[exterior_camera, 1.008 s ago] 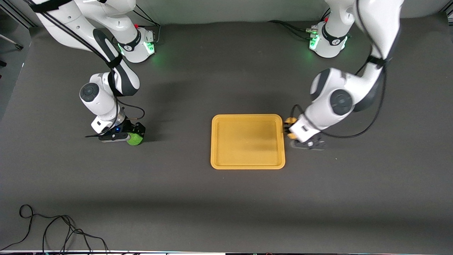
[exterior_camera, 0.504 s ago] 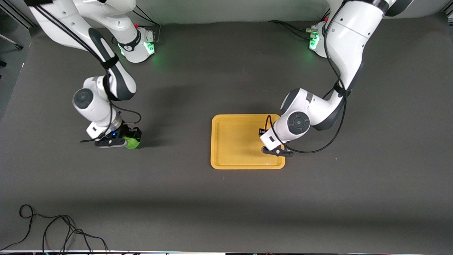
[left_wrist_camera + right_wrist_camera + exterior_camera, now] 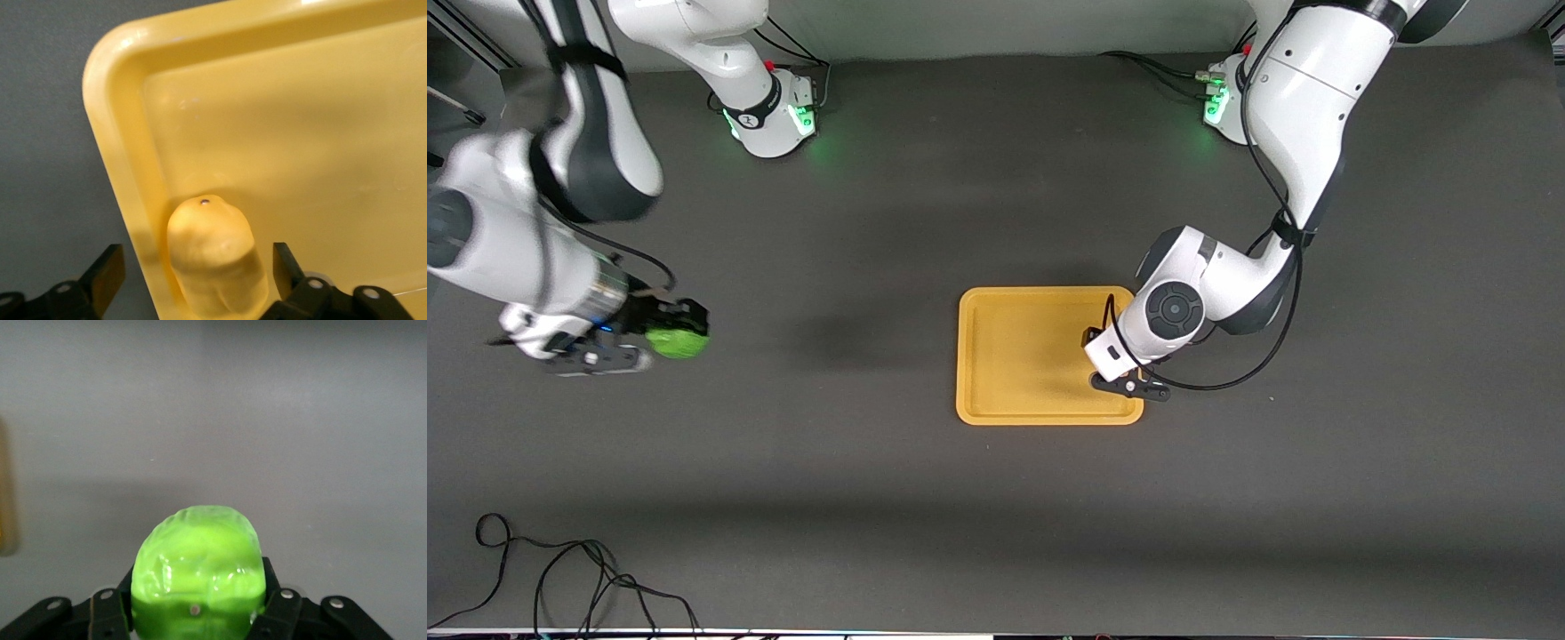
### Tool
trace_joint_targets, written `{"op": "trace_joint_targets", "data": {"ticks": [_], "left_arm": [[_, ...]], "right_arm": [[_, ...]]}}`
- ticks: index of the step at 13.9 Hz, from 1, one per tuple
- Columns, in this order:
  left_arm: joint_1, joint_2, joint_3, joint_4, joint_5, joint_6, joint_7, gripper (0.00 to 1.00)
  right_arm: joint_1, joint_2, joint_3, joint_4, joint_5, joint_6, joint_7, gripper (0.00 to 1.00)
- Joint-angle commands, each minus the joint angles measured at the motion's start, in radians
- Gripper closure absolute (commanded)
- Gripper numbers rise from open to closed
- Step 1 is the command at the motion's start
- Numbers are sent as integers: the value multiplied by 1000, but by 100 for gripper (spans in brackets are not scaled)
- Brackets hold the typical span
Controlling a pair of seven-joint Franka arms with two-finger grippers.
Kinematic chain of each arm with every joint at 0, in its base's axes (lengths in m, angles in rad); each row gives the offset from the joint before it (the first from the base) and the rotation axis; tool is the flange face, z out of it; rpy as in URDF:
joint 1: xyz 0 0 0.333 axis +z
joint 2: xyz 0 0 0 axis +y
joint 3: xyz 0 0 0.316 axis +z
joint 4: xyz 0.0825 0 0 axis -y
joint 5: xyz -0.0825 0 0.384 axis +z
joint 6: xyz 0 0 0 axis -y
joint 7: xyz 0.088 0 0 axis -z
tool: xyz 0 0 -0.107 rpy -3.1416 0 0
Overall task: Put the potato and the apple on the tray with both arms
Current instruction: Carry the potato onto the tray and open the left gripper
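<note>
The orange-yellow tray lies mid-table. My left gripper is low over the middle of the tray's side at the left arm's end. In the left wrist view the yellow-tan potato lies on the tray just inside its rim. The left gripper is open, its fingers standing apart on either side of the potato with gaps. The wrist hides the potato in the front view. My right gripper is shut on the green apple above the table at the right arm's end. The right wrist view shows the apple clamped in the right gripper.
A loose black cable lies at the table's edge nearest the front camera, at the right arm's end. The two green-lit bases stand along the edge farthest from the front camera.
The right arm has lifted the apple off the table and swung toward its own end. The left gripper moved from beside the tray to over the middle of its side at the left arm's end, then held still.
</note>
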State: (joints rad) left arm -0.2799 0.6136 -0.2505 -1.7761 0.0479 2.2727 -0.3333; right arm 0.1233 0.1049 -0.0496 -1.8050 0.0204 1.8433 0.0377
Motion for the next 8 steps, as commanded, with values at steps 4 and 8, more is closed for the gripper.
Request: {"op": "trace_joint_targets", "data": {"ticks": [4,8], "left_arm": [[66,-112,2,76,24,-229,-1,0],[203,-289,-3,142,13,-300,42,0]], "right_arm": [[78,52,5,170,15,-78,109,47],[172,96,5,214,16,-76,246,47]]}}
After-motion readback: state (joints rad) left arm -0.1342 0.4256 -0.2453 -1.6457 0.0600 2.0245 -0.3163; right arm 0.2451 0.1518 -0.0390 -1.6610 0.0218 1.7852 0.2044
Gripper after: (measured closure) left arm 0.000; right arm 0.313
